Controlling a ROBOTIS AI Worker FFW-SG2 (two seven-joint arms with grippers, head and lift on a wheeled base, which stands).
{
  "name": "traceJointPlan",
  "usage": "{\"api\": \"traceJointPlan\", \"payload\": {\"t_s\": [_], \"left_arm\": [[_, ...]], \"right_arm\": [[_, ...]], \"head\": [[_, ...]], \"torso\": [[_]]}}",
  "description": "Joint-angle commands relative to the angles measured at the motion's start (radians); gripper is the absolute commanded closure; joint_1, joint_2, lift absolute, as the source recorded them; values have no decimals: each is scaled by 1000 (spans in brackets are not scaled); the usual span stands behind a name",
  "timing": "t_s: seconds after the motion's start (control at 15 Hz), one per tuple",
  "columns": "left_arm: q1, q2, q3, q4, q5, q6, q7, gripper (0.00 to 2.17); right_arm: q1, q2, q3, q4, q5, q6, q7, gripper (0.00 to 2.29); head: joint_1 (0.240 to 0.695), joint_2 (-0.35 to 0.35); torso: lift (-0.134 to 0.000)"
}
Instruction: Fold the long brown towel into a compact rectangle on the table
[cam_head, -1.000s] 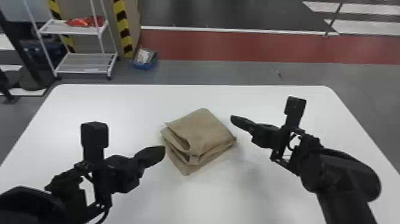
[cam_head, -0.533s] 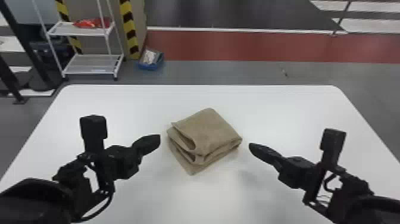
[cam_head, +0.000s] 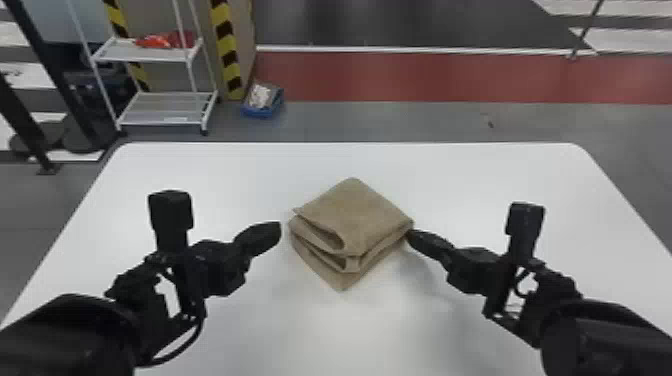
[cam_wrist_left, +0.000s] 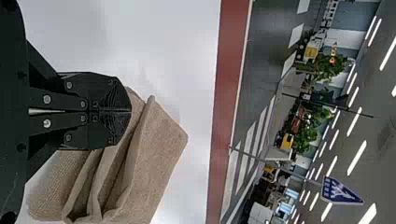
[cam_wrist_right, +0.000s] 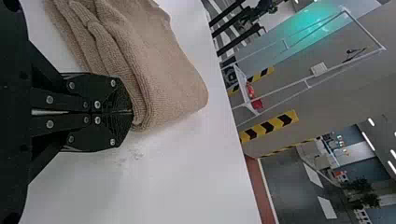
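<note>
Towel (cam_head: 357, 212) on table (cam_head: 500, 175), folded, layers stacked. L gripper (cam_head: 279, 232) clenched, empty, just beside it; R gripper (cam_head: 410, 237) likewise clenched, at its right corner, prob. touching. To square edges, I'd press low, slow, evenly, w/o dragging top layer.
</note>
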Motion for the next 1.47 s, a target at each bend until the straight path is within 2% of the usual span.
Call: {"api": "traceJointPlan", "payload": {"t_s": [0.0, 0.13, 0.27, 0.47, 0.6, 0.73, 0.87, 1.07, 1.27, 1.4], "left_arm": [[-1, 6, -1, 5, -2, 0, 0, 2067], [-9, 11, -1, 19, 1, 0, -2, 2067], [-15, 7, -2, 41, 1, -9, -5, 2067], [-52, 6, -27, 124, 1, -89, -8, 2067], [-90, 3, -68, 191, -1, -147, -5, 2067], [-118, -2, -106, 251, -5, -206, 0, 2067], [-127, -11, -122, 265, -7, -224, 0, 2067], [-123, -11, -117, 248, -5, -224, 0, 2067], [-89, -3, -93, 229, -5, -224, 0, 2067], [-69, 1, -74, 220, -5, -224, 0, 2067]], "right_arm": [[-104, 6, 21, 138, 8, -114, -21, 2240], [-260, 12, 32, 308, 13, -142, -18, 2240], [-295, 12, 39, 345, 14, -160, -1, 2240], [-134, -3, -13, 133, -27, -53, 19, 2240], [-35, -28, -73, 5, -68, -1, 32, 2240], [2, -55, -102, -37, -113, -7, 30, 2240], [-13, -57, -88, -38, -108, -78, 35, 2240], [-114, -34, 24, 57, -64, -197, 32, 2240], [-225, 23, 127, 238, 22, -302, 28, 2240], [-279, 51, 190, 377, 44, -387, 36, 2240]], "head": [[695, -9], [695, -7], [695, -4], [695, 6], [695, 0], [695, -33], [695, -63], [695, -75], [695, -32], [695, 27]], "torso": [[-124], [-124], [-124], [-124], [-124], [-124], [-124], [-124], [-124], [-124]]}}
